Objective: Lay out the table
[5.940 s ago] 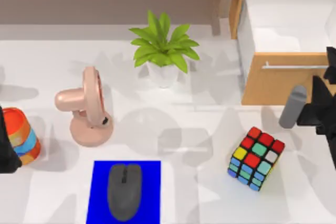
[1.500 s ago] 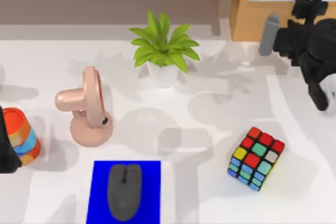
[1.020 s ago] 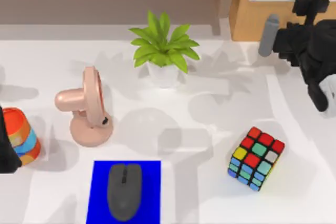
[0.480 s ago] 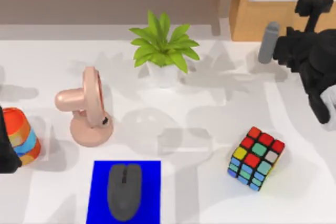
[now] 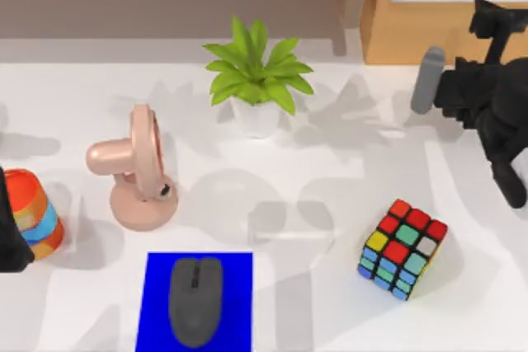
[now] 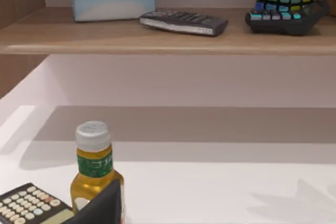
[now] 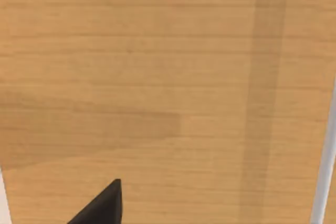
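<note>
While my right jaws [image 5: 487, 18] hover beside the shut drawer [image 5: 445, 14], grip unclear, the bench [image 5: 330, 162] runs wide, open mid-span.

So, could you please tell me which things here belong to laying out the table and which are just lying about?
Part of the job:
- table
- right gripper, by the drawer cabinet

Lying about:
- potted plant
- pink fan
- puzzle cube
- mouse on blue mat
- left gripper, parked at the left edge
</note>
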Motion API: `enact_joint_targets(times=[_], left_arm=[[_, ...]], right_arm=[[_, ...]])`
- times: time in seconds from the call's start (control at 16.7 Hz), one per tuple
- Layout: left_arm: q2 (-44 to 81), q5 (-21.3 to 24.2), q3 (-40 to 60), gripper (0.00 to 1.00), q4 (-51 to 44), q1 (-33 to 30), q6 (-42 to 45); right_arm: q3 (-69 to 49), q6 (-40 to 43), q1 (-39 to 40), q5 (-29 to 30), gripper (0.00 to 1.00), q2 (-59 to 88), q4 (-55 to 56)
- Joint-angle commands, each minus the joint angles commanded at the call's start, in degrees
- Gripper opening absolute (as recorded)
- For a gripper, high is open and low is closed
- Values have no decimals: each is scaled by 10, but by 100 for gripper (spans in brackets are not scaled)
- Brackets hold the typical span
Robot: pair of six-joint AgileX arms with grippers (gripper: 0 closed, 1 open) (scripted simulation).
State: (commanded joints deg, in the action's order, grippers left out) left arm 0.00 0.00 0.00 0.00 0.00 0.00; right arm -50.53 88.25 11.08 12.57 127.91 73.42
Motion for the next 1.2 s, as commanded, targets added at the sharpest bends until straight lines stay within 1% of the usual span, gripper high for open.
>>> enact_joint_targets(times=[0.12, 0.24, 0.36, 0.48, 0.66, 0.84, 1.02, 1.2], left_arm=[[0, 0, 0, 100, 0, 0, 0], [0, 0, 0, 100, 0, 0, 0], [0, 0, 0, 100, 0, 0, 0], [0, 0, 0, 100, 0, 0, 0], [0, 0, 0, 100, 0, 0, 0], [0, 0, 0, 100, 0, 0, 0], [0, 0, 0, 100, 0, 0, 0], [0, 0, 0, 100, 0, 0, 0]], right_arm=[[-2, 0, 0, 0, 100, 2, 0], [-2, -17, 12, 6, 100, -6, 8], [-5, -55, 39, 21, 100, -18, 21], [-14, -112, 78, 44, 100, -31, 33], [-50, -221, 146, 89, 100, -46, 37], [-121, -349, 206, 141, 100, -43, 10], [-218, -486, 258, 194, 100, -21, -51], [-328, -619, 298, 241, 100, 17, -141]])
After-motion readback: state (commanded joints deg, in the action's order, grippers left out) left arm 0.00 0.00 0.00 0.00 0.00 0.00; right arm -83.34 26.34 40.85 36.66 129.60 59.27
